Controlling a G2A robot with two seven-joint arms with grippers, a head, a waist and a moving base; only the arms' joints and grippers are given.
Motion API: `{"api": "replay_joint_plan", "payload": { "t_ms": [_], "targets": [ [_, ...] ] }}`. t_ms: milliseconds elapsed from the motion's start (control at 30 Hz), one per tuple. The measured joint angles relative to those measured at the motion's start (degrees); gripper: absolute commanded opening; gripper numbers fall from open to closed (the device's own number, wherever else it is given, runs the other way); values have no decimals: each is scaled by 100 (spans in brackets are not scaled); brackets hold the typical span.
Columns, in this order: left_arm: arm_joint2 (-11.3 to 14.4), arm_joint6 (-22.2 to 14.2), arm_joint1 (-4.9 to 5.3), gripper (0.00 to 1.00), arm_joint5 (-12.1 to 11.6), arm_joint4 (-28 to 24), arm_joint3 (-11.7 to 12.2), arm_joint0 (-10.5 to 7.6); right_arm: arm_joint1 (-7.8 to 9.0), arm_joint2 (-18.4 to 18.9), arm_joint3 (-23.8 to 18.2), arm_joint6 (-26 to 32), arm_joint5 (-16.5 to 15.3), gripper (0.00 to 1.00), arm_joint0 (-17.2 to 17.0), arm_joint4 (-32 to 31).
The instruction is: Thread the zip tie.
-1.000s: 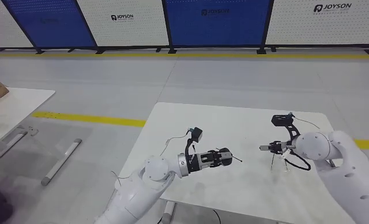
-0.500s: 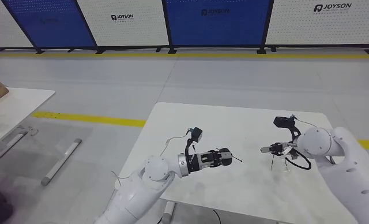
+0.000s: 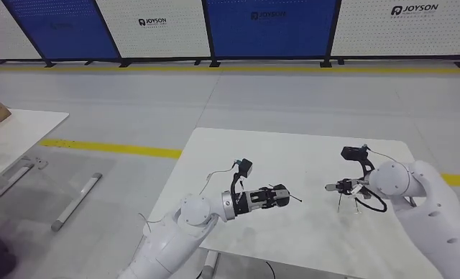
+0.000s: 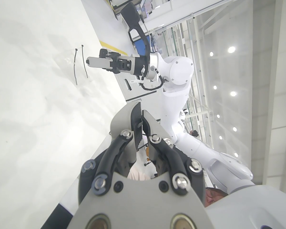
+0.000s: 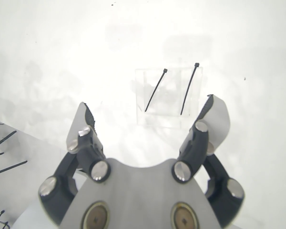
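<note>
Right gripper (image 5: 147, 103) open over two zip ties (image 5: 189, 89): light, springy, slippery; pinch near the head. Left gripper (image 4: 141, 114) clamps another zip tie (image 3: 295, 199).

The worktop (image 5: 62, 36) is white, matt and smooth, with a few dark specks. Two loose ties (image 5: 155, 90) on it are thin black plastic, and they lie on a clear, glossy plastic stand (image 5: 169, 120). The zip tie (image 3: 295, 199) nipped in the left pincer (image 4: 140, 110) looks like the same thin black plastic. Both pincers have brushed grey metal bodies, polished screw heads and matt black links. The right pincer (image 5: 147, 101) shows smooth grey metal fingers (image 5: 219, 110) faced with rough black rubbery pads (image 5: 90, 117).
</note>
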Motion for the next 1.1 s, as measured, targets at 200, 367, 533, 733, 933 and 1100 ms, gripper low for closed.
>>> {"api": "replay_joint_plan", "payload": {
  "t_ms": [200,367,533,733,933,1100],
  "targets": [
    [0,0,0,0,0,0,0,0,10,77,-64,75,95,45,-27,-50],
    [0,0,0,0,0,0,0,0,18,33,-46,345,161,48,-20,-266],
    [0,0,0,0,0,0,0,0,-34,-95,177,512,224,46,101,-322],
    [0,0,0,0,0,0,0,0,-130,-341,447,511,360,44,274,-408],
    [0,0,0,0,0,0,0,0,-225,-506,690,511,400,39,432,-405],
    [0,0,0,0,0,0,0,0,-307,-676,918,511,373,36,539,-375]
  ]
}}
